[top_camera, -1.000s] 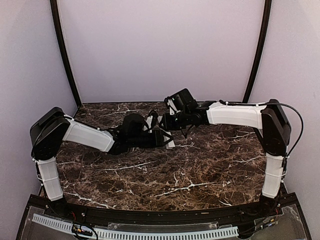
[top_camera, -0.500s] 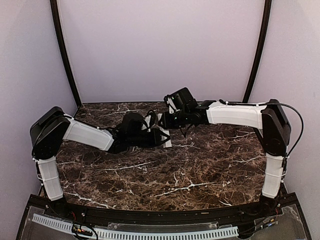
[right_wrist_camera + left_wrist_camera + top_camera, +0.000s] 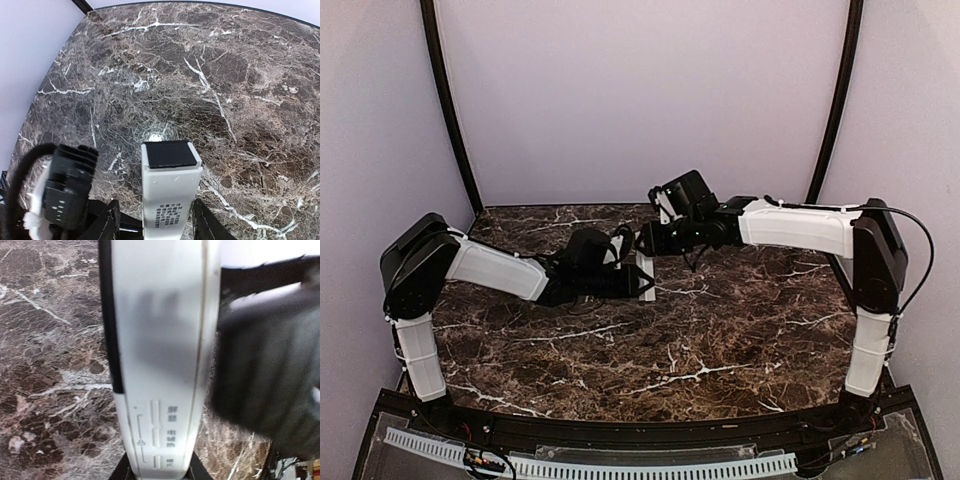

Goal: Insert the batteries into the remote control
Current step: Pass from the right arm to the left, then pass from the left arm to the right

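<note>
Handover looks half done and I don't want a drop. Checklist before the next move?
1. Left gripper closed on the remote control: ok.
2. Right gripper released: cannot tell; the remote stands between its fingers.
3. Remote upright: ok.
4. Remote's lower end clear of the table: cannot tell.
5. Batteries in view: not ok, none visible.
6. Battery compartment open: cannot tell.

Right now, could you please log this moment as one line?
left gripper: shut on remote | right gripper: open around its end | batteries: unseen
</note>
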`<control>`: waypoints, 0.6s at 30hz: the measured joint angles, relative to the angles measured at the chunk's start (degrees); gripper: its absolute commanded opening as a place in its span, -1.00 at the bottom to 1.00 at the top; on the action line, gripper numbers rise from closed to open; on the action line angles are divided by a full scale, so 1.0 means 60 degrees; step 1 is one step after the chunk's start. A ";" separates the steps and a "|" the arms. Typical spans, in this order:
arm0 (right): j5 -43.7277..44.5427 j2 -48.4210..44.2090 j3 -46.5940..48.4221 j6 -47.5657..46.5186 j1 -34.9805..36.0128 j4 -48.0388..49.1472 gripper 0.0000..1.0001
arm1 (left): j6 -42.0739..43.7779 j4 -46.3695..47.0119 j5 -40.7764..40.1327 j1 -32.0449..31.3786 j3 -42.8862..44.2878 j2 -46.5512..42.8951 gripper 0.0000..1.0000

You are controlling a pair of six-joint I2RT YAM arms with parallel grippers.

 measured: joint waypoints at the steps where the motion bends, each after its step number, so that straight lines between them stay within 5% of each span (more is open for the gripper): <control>1: -0.0018 -0.0117 0.0004 -0.0022 0.0000 -0.0066 0.06 | 0.0233 -0.0226 -0.0164 0.0000 0.0033 0.0000 -1.00; 8: -0.0459 -0.1282 0.0510 -0.0346 -0.0157 -0.0652 0.15 | 0.2255 -0.1785 -0.1927 -0.0135 0.0117 -0.0142 -1.00; 18: -0.1759 -0.2871 -0.0499 0.0095 -0.1031 -0.0798 0.27 | 0.7442 -0.1993 -0.6980 -0.1279 0.0321 -0.0495 -1.00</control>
